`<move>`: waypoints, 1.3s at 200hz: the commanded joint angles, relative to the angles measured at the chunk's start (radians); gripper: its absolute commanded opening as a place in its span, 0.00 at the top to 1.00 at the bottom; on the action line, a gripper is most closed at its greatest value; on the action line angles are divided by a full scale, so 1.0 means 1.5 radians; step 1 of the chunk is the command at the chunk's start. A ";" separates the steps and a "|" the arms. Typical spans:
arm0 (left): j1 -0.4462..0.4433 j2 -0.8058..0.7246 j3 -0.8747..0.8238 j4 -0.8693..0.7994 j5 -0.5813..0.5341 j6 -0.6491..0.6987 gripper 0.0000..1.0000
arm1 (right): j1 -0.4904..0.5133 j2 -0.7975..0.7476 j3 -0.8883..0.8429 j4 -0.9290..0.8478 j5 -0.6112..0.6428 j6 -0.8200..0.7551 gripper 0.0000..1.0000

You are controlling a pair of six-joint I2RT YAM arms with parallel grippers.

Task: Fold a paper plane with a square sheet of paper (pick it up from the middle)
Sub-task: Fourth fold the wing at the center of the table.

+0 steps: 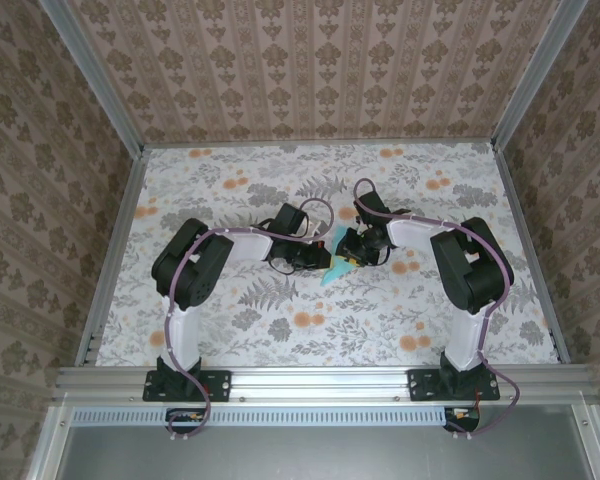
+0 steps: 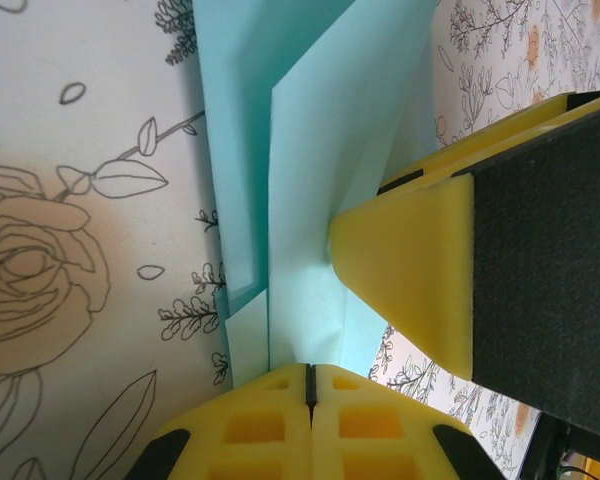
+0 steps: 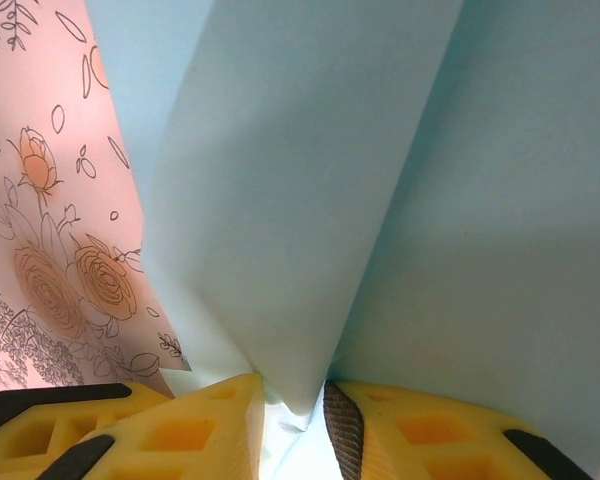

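**A:** Where does the teal paper (image 1: 337, 267) lie relative to the end effectors?

**B:** At the middle of the desk (image 1: 230, 180), between the two. The right end effector (image 3: 295, 400) has a raised fold between its open fingers. The left end effector (image 2: 310, 385) is closed, its tips meeting at the paper's near edge; whether it traps a layer cannot be told.

**A:** Long axis?

**B:** In the left wrist view the creases run straight away from the left tips. A right finger (image 2: 410, 270) rests on the paper beside them.

**A:** Nearer arm, and room?

**B:** Both are at the paper, and the right one is still open. The desk lies open on every side, with the metal rails (image 1: 111, 250) well apart, so a sweep along the crease is judged unobstructed
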 commanded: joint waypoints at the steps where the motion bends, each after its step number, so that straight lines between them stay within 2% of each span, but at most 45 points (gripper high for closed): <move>1: -0.005 0.004 0.020 -0.003 0.012 0.009 1.00 | 0.017 0.109 -0.062 -0.068 0.066 0.007 0.71; 61: -0.006 0.013 0.024 -0.013 0.007 0.008 1.00 | 0.017 0.099 -0.065 -0.071 0.067 0.007 0.71; 102: -0.006 0.021 0.029 -0.062 -0.015 0.021 1.00 | 0.016 0.070 -0.061 -0.080 0.066 0.006 0.71; 160: -0.007 0.041 0.047 -0.140 -0.025 0.041 1.00 | 0.016 0.000 -0.039 -0.105 0.052 0.007 0.70; 165: -0.008 0.042 0.048 -0.146 -0.047 0.043 1.00 | 0.015 -0.011 -0.039 -0.107 0.051 0.008 0.69; 188: -0.007 0.042 0.049 -0.162 -0.055 0.048 1.00 | 0.008 -0.077 -0.038 -0.109 0.050 0.011 0.67; 230: -0.007 0.041 0.046 -0.160 -0.050 0.049 1.00 | -0.009 -0.181 -0.062 -0.047 0.040 -0.017 0.65; 260: -0.008 0.041 0.049 -0.161 -0.050 0.050 1.00 | -0.010 -0.191 -0.090 0.037 -0.002 -0.033 0.71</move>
